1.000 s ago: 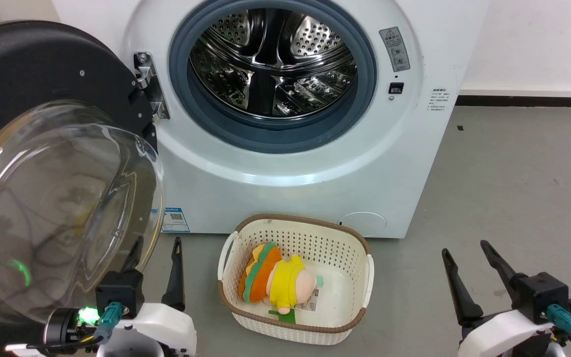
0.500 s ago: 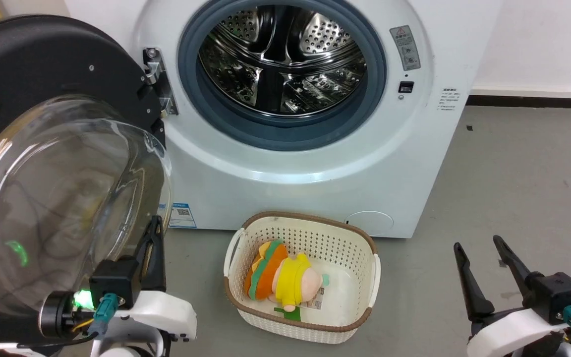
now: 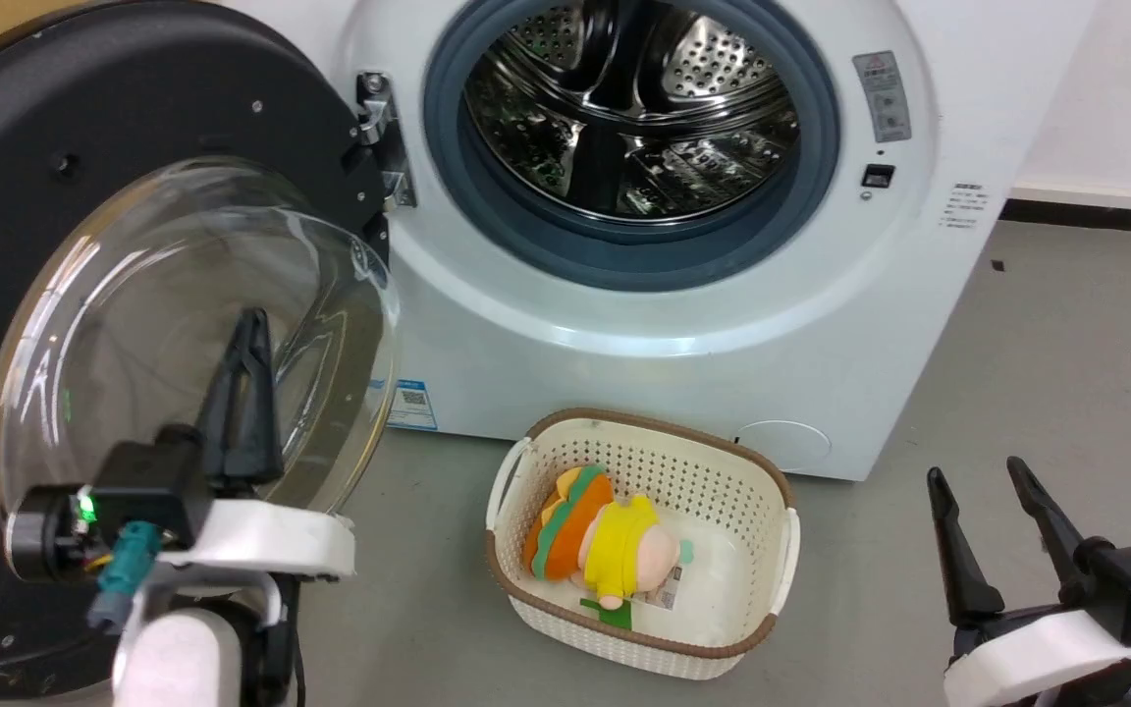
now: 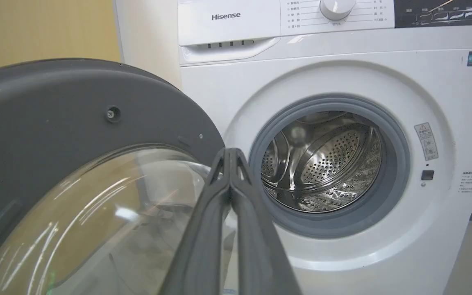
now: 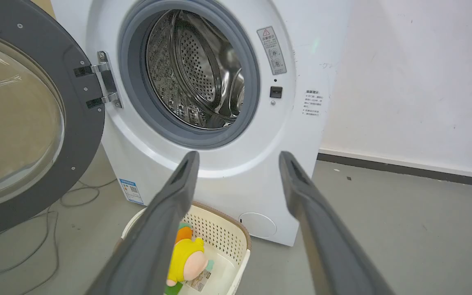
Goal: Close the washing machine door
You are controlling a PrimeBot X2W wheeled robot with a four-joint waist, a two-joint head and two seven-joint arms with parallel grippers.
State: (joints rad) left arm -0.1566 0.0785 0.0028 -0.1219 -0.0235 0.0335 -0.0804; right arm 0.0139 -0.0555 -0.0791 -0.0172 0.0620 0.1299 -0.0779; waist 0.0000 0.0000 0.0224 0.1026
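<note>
The washing machine door [image 3: 65, 177] stands swung wide open at the left, its black frame and bulging glass bowl [image 3: 163, 324] facing me; it also shows as the door [image 4: 55, 123] and the door [image 5: 23, 123]. The white washing machine [image 3: 683, 324] shows its steel drum [image 3: 624, 98] and grey gasket. My left gripper [image 3: 251, 324] is shut with nothing in it, its fingers raised in front of the glass bowl; touching cannot be told. In the left wrist view the left gripper [image 4: 229, 152] points at the bowl's rim. My right gripper [image 3: 978, 476] is open at the lower right, well clear of the machine.
A cream perforated basket [image 3: 772, 491] holding a plush toy [image 3: 605, 535] sits on the grey floor in front of the washer. A cable [image 5: 68, 196] lies on the floor under the open door. A white wall [image 5: 416, 82] stands to the right.
My left gripper has shut and risen from beside the door's lower edge to in front of the glass bowl. The head camera has shifted, sliding the scene rightward.
</note>
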